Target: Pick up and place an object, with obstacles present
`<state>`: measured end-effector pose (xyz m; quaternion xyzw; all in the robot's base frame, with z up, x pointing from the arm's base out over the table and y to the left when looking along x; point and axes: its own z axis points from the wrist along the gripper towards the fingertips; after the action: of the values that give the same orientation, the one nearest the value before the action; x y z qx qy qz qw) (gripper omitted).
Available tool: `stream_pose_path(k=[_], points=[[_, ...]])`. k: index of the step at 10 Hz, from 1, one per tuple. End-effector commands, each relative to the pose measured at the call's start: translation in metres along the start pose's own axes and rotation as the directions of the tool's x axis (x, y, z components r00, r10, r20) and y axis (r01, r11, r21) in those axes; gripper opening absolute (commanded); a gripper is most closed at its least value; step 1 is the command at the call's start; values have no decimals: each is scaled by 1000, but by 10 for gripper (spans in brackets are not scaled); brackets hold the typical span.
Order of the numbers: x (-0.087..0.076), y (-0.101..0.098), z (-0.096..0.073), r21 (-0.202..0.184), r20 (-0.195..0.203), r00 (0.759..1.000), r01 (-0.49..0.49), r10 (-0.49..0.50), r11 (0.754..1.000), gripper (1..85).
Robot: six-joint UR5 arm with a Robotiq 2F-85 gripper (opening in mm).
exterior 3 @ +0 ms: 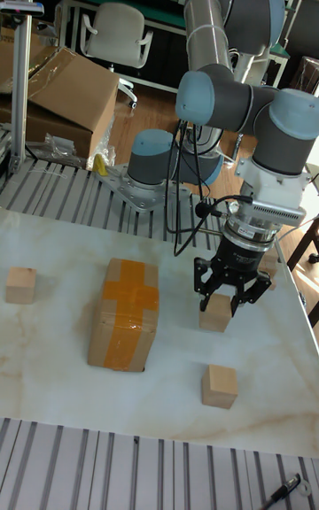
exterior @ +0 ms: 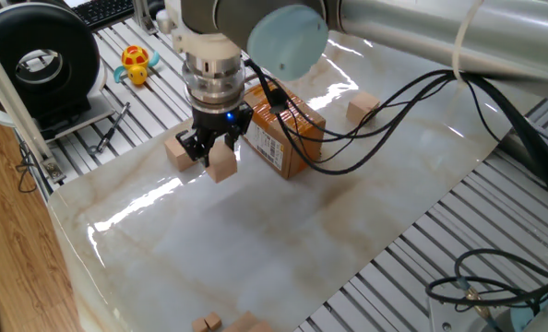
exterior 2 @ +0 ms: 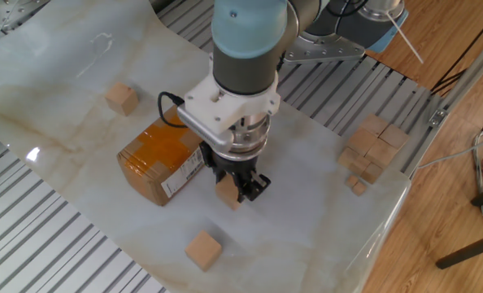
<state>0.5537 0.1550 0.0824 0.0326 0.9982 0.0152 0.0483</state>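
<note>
My gripper (exterior: 216, 153) is shut on a small light-tan wooden cube (exterior: 222, 164), the object, low over the marbled table sheet. It hangs just beside the taped cardboard box (exterior: 284, 136), the main obstacle. From the other side, the gripper (exterior 2: 232, 186) pinches the cube (exterior 2: 227, 194) to the right of the box (exterior 2: 158, 160). The tall view shows the gripper (exterior 3: 227, 296) around the cube (exterior 3: 215, 314), with the box (exterior 3: 124, 313) to its left. The cube does not touch the sheet.
A loose cube (exterior: 177, 151) lies right beside the gripper, and another (exterior: 362, 108) sits beyond the box. A pile of cubes (exterior 2: 372, 149) rests near the sheet's edge. A yellow toy (exterior: 137, 64) and a black reel (exterior: 41, 65) stand on the slatted table.
</note>
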Motion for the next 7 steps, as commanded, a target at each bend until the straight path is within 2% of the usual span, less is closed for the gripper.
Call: stream_pose_path(k=[1,2,3,4,5,6,7], points=[[10,17,30,-12,38,999,-21,21,1000,13],[14,25,35,-15,55,998,-36,37,999,13],[14,24,37,-3,78,996,-34,34,999,13],[17,19,33,-2,53,998,-26,26,1000,13],[25,28,33,-34,20,1000,-17,18,999,13],[28,34,33,-57,7,1000,-17,17,998,13],[30,22,34,-9,0,1000,5,-5,1000,57]])
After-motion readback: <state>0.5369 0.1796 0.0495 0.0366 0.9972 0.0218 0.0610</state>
